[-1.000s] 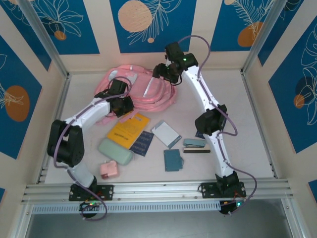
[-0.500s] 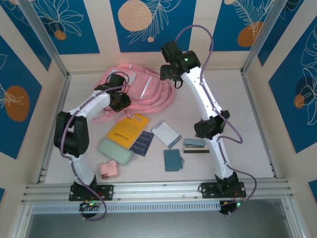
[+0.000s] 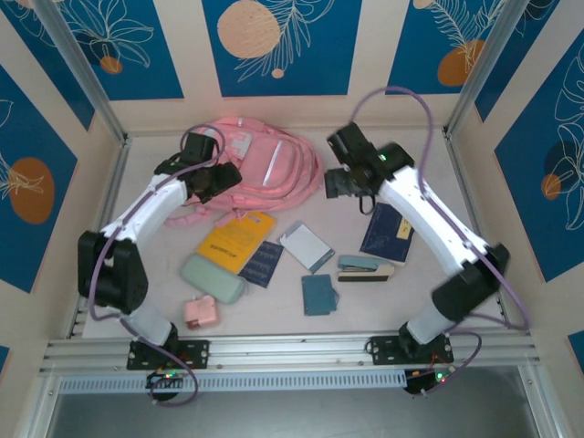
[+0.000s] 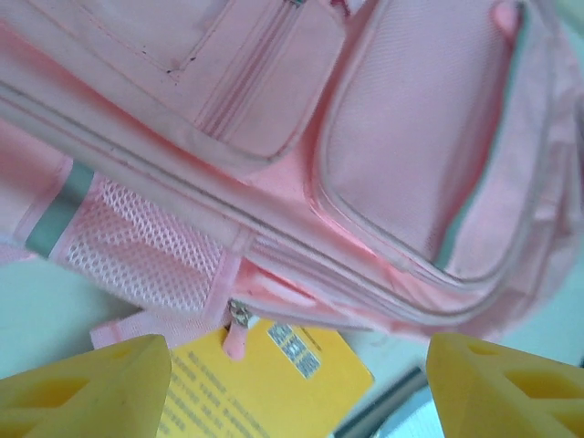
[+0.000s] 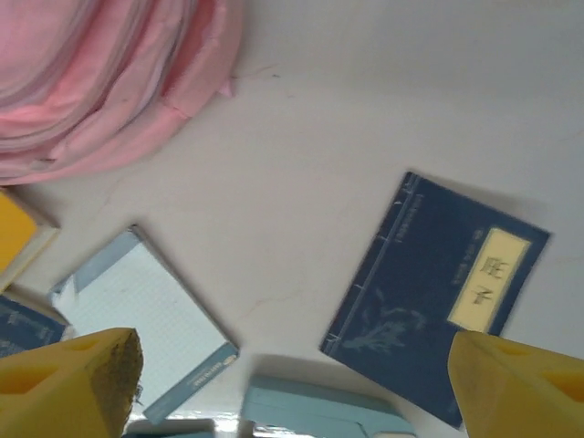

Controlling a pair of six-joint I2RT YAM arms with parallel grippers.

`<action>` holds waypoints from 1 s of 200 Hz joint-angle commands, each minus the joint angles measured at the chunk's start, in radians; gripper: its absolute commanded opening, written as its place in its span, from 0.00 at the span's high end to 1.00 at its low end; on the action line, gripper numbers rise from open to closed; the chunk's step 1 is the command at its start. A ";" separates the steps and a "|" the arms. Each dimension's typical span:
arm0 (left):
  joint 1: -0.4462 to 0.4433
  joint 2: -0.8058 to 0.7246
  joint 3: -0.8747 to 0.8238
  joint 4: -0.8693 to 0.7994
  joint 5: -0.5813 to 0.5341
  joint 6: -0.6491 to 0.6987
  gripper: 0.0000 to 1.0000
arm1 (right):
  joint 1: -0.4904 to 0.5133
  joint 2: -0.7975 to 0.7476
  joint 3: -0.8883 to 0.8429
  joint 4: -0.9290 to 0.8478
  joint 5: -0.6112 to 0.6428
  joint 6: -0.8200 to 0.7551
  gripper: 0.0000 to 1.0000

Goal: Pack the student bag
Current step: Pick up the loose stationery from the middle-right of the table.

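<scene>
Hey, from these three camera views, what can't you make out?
Top view: the left arm hides the bag's left side; its zips are too small to judge open or shut.
Top view: the right arm covers a corner of the blue book.
Left wrist view: the yellow book's print is blurred, its lower part cut off by the bottom edge.
Right wrist view: the bottom edge cuts off the teal object.

The student bag (image 3: 265,164) lies on the worktop (image 3: 456,182) between both arms' jaws, the left jaws over its left part, the right jaws beside its right edge. A yellow book (image 3: 235,239) lies below the left jaws, a dark blue book (image 3: 387,230) below the right jaws.
</scene>
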 commanded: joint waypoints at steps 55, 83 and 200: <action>-0.076 -0.312 -0.238 -0.202 -0.050 0.046 0.23 | -0.048 -0.305 -0.509 0.375 -0.508 0.063 0.16; -0.091 -0.362 -0.345 -0.225 0.003 0.013 0.22 | -0.029 -0.276 -0.554 0.395 -0.592 0.090 0.14; -0.402 -0.146 -0.328 -0.061 0.066 0.068 0.22 | -0.199 -0.334 -0.725 0.187 -0.398 0.675 0.24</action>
